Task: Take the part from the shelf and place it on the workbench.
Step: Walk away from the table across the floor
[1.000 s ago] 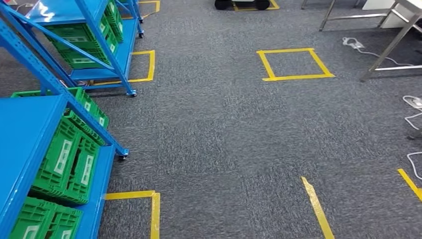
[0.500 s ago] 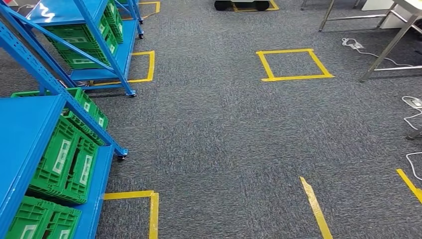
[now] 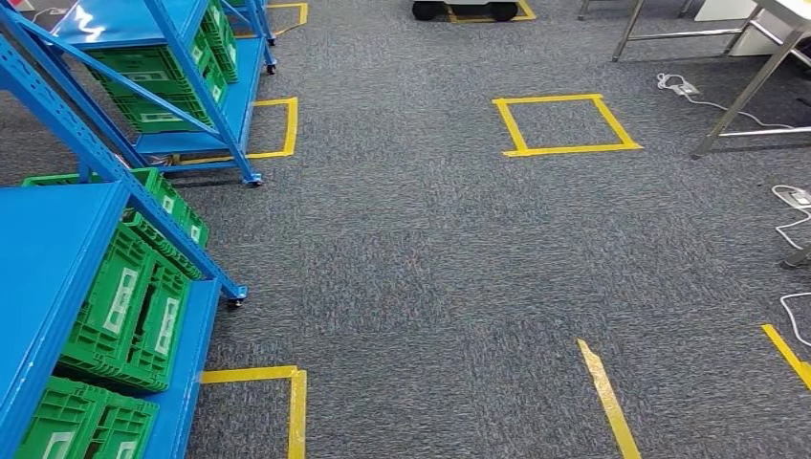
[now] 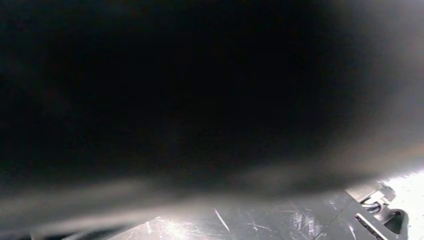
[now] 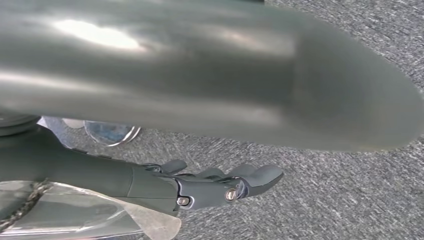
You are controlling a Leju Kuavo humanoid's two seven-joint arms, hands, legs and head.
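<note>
Two blue shelves line the left side in the head view, a near shelf (image 3: 48, 249) and a far shelf (image 3: 124, 24). Green crates (image 3: 134, 306) sit on the near shelf's lower levels and more green crates (image 3: 163, 86) on the far one. I cannot make out any part inside them. Metal legs of a workbench (image 3: 756, 81) stand at the far right. My right hand (image 5: 210, 187) hangs over the grey carpet with its dark fingers stretched out and its thick grey thumb (image 5: 200, 75) apart from them. Nothing is held between them. The left wrist view is a dark blur.
Grey carpet covers the floor. A yellow tape square (image 3: 566, 122) lies ahead, with further tape strips near my feet (image 3: 607, 397). White cables (image 3: 794, 206) trail on the floor at the right. A dark wheeled base (image 3: 466, 8) stands at the far edge.
The head view has shifted very slightly; nothing in the scene has moved.
</note>
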